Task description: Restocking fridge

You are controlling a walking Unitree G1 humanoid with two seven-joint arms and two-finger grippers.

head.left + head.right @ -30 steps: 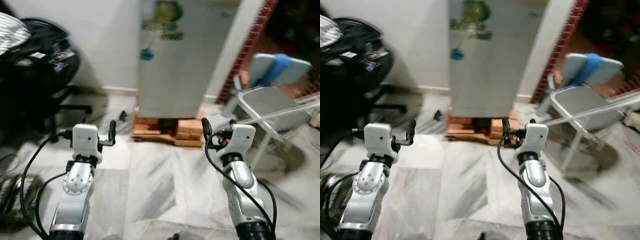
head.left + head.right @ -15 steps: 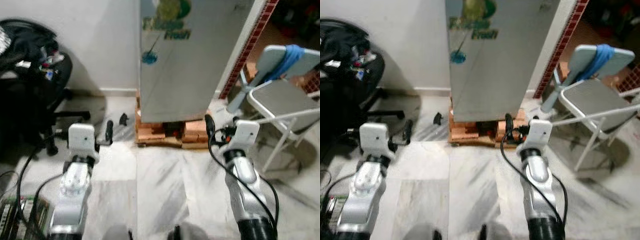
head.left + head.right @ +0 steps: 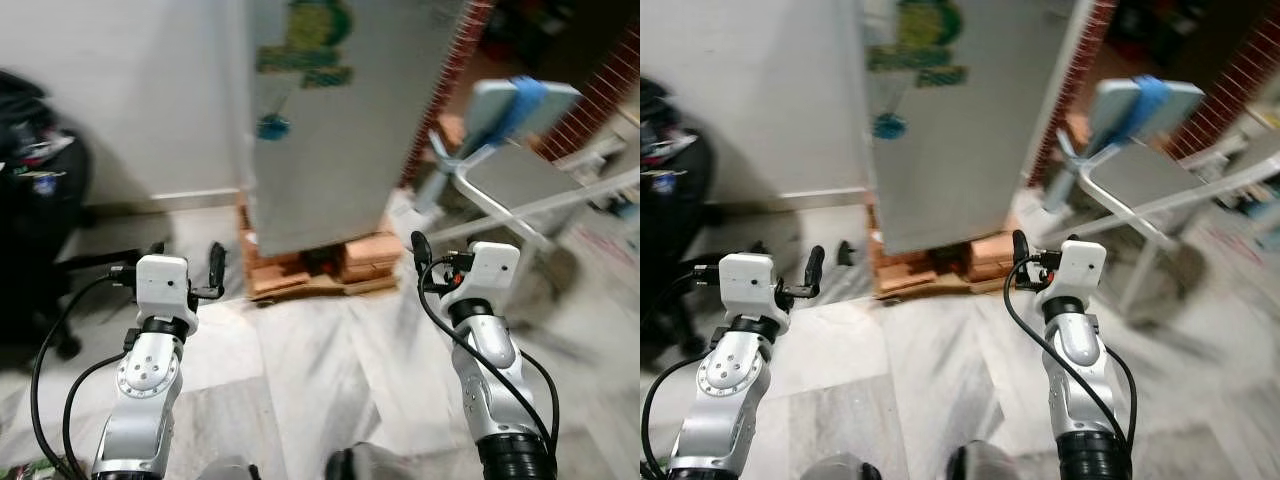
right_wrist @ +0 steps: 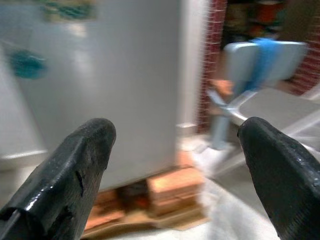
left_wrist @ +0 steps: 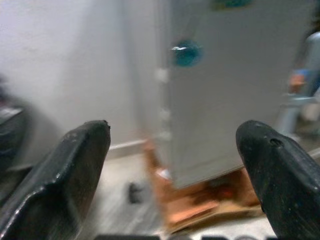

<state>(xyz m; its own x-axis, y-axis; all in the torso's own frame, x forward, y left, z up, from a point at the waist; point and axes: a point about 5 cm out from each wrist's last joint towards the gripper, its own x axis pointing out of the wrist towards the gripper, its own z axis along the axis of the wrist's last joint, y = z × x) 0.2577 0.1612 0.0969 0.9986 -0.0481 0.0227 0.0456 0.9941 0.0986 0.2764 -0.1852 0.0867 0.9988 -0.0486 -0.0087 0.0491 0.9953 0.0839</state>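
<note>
The left gripper (image 5: 172, 165) has its two black fingers (image 5: 60, 175) spread wide with nothing between them, and the right gripper (image 4: 175, 170) is spread just as wide and empty. In the head views both are held out in front at about the same height over the pale marble floor (image 3: 330, 380), left gripper on the left, right gripper on the right, well apart from each other.

The left wrist view looks between its fingers at the fridge's side edge, a round blue sticker (image 5: 186, 53) and the white wall (image 5: 75, 60) beside it. The right wrist view instead takes in the fridge's grey front together with a red brick pillar (image 4: 216, 55), a grey folding chair (image 4: 260, 95) and a light-blue chair with a blue cloth over its back. The head views add a black office chair (image 3: 35, 230) at the far left.

The fridge (image 3: 330, 130) is a tall grey box with its door closed, green and blue stickers near the top, and it stands on bricks (image 3: 365, 262) and a wooden board. It lies straight ahead of both grippers, apart from them, roughly between the two, with the whole scene blurred.
</note>
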